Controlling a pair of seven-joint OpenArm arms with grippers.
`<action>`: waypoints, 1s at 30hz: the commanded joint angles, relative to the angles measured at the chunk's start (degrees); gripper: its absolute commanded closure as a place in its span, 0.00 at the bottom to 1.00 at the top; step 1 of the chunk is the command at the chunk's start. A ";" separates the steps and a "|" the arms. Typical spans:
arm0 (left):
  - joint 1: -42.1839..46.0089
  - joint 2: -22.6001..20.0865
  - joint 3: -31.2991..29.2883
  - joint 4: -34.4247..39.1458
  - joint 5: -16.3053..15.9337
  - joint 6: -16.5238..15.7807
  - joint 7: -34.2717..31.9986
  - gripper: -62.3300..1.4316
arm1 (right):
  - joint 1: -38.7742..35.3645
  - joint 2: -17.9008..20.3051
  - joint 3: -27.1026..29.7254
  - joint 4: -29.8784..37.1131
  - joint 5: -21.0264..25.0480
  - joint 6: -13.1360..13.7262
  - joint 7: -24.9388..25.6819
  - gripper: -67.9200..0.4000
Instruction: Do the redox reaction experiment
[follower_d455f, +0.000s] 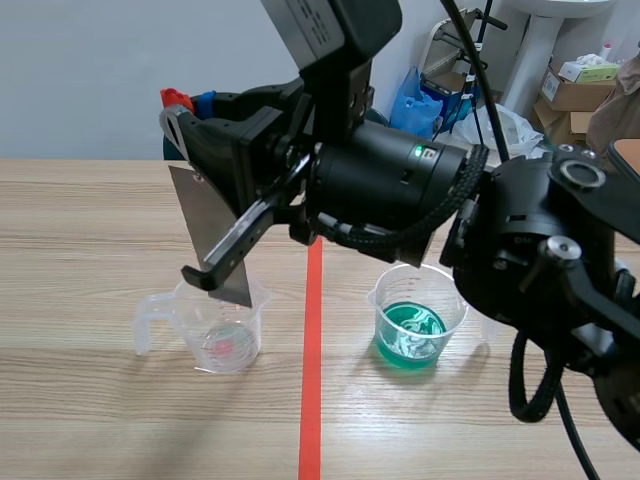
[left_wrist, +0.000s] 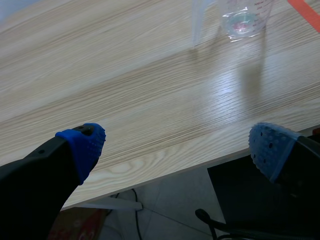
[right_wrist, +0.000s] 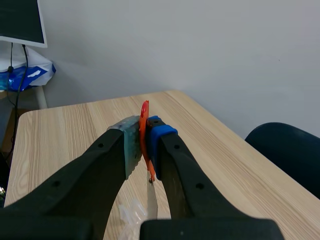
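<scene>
We see the right gripper (right_wrist: 145, 142) pinching a grey metal sheet (follower_d455f: 205, 225) by its orange-red tab (right_wrist: 145, 131); the sheet hangs upright, its lower edge at the mouth of the clear beaker (follower_d455f: 222, 340); a beaker of green liquid (follower_d455f: 412, 330) stands at its three o'clock, across the tape line (follower_d455f: 312, 350); the left gripper (left_wrist: 175, 145) is spread wide above the table (left_wrist: 125, 75) edge, gripping nothing.

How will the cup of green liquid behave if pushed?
The cup of green liquid looks like thin clear plastic, so probably light and easy to slide. It's partly filled and open-topped, so a sharp shove may slosh it.
</scene>
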 joint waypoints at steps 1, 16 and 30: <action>0.04 0.26 0.11 0.96 -0.37 -0.13 -0.90 0.01 | 1.64 -0.31 0.22 0.63 1.03 0.02 0.87 0.98; 0.04 0.26 0.11 0.96 -0.37 -0.13 -1.03 0.01 | 3.02 -0.28 0.22 0.63 1.68 0.02 -0.07 0.98; 0.04 0.26 0.11 0.96 -0.37 -0.13 -1.03 0.01 | 2.99 -0.28 0.22 0.63 4.22 0.00 0.00 0.98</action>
